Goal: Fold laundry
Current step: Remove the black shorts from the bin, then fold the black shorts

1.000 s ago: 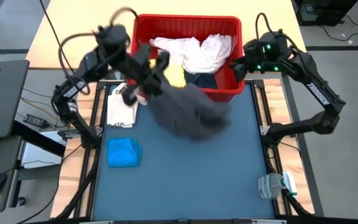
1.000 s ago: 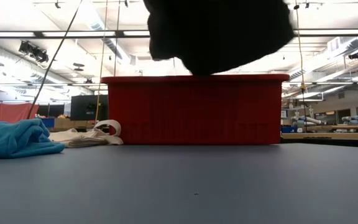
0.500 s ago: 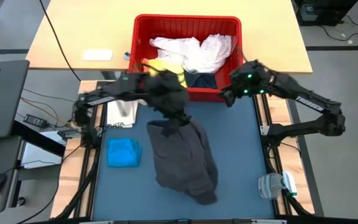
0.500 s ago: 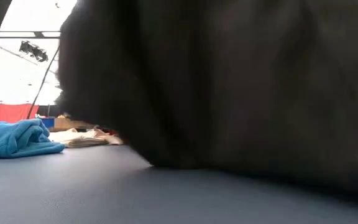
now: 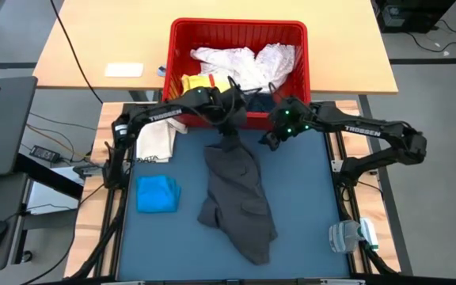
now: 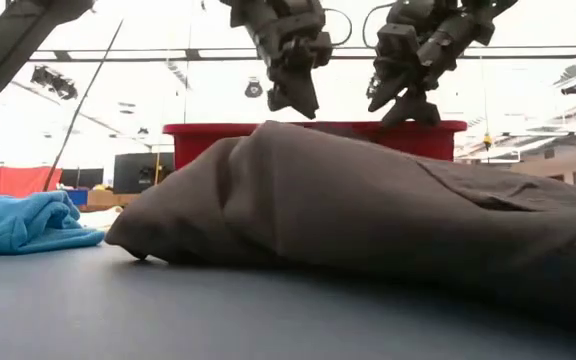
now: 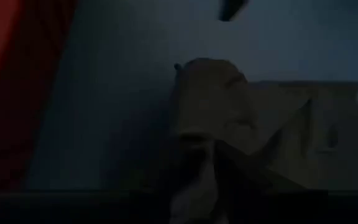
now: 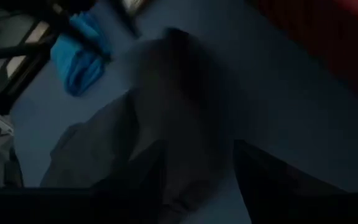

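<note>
The dark grey garment (image 5: pixel 236 198) lies crumpled along the middle of the table (image 5: pixel 307 229). The left gripper (image 5: pixel 229 134) hangs over its top end, jaws maybe still pinching it, can't tell. The right gripper (image 5: pixel 269 141) hovers just beside, jaws apart and empty.

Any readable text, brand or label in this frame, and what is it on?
"TROSSEN" in white letters on the right arm, high view.
White lettering on the left arm, high view: also "TROSSEN".
Dark print on the cream bag at the table's left edge: too small to read.
No readable text on the red basket, the dark grey garment or the blue garment.
</note>
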Tool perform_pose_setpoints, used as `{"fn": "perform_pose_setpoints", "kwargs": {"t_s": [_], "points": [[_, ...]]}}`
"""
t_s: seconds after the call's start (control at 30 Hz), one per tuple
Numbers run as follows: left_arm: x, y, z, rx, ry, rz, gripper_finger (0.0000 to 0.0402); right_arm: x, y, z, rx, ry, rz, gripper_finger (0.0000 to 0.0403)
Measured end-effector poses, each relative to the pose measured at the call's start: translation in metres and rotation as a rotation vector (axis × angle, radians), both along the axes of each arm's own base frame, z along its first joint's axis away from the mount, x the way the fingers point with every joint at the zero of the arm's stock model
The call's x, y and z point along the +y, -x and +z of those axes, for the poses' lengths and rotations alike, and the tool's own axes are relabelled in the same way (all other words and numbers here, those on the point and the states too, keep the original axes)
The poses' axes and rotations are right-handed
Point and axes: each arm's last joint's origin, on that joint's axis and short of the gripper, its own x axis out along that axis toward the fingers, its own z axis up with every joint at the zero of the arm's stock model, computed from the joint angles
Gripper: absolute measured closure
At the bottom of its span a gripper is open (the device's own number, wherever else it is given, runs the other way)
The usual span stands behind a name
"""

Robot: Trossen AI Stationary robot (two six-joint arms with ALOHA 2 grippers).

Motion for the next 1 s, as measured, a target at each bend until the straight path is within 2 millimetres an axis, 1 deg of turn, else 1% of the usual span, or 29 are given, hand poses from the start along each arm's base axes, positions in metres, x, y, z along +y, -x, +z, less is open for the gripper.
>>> {"fn": "perform_pose_setpoints", "kwargs": {"t_s": [0.07, 0.13, 0.2, 0.27, 0.37, 0.47, 0.53, 0.57, 0.63, 0.7, 0.8, 0.87, 1.0], "points": [[0.019, 0.005, -0.004, -0.016, -0.026, 0.017, 0.0268, -0.006, -0.001, -0.002, 0.012, 0.019, -0.013, 0.0213], [0.044, 0.013, -0.011, -0.02, -0.037, 0.077, 0.0262, -0.016, -0.003, -0.001, -0.001, 0.045, -0.059, 0.0213], [0.067, 0.023, -0.017, -0.049, -0.017, 0.118, 0.0261, -0.029, -0.002, 0.003, -0.034, 0.097, -0.108, 0.0213], [0.092, 0.032, -0.017, -0.111, -0.037, 0.185, 0.0261, -0.044, 0.001, 0.009, -0.076, 0.181, -0.178, 0.0213], [0.128, 0.048, -0.015, -0.217, -0.06, 0.257, 0.0261, -0.073, 0.014, 0.014, -0.125, 0.255, -0.305, 0.0213], [0.161, 0.064, -0.007, -0.308, -0.167, 0.322, 0.026, -0.098, 0.032, 0.012, -0.119, 0.261, -0.41, 0.0213], [0.176, 0.075, -0.004, -0.311, -0.237, 0.365, 0.026, -0.107, 0.043, 0.009, -0.119, 0.209, -0.428, 0.0213], [0.181, 0.079, -0.002, -0.318, -0.249, 0.37, 0.026, -0.109, 0.046, 0.009, -0.136, 0.178, -0.416, 0.0213], [0.184, 0.086, 0.002, -0.29, -0.216, 0.389, 0.026, -0.108, 0.047, 0.007, -0.148, 0.12, -0.377, 0.0213], [0.179, 0.091, 0.007, -0.269, -0.167, 0.378, 0.026, -0.1, 0.043, 0.006, -0.146, 0.077, -0.323, 0.0213], [0.168, 0.093, 0.011, -0.24, -0.134, 0.342, 0.026, -0.083, 0.031, 0.003, -0.12, 0.025, -0.234, 0.0213], [0.161, 0.09, 0.011, -0.225, -0.115, 0.323, 0.026, -0.072, 0.019, -0.002, -0.098, 0.009, -0.175, 0.0213], [0.15, 0.084, 0.011, -0.214, -0.077, 0.278, 0.026, -0.05, -0.002, -0.021, -0.054, -0.043, -0.088, 0.0213]]}}
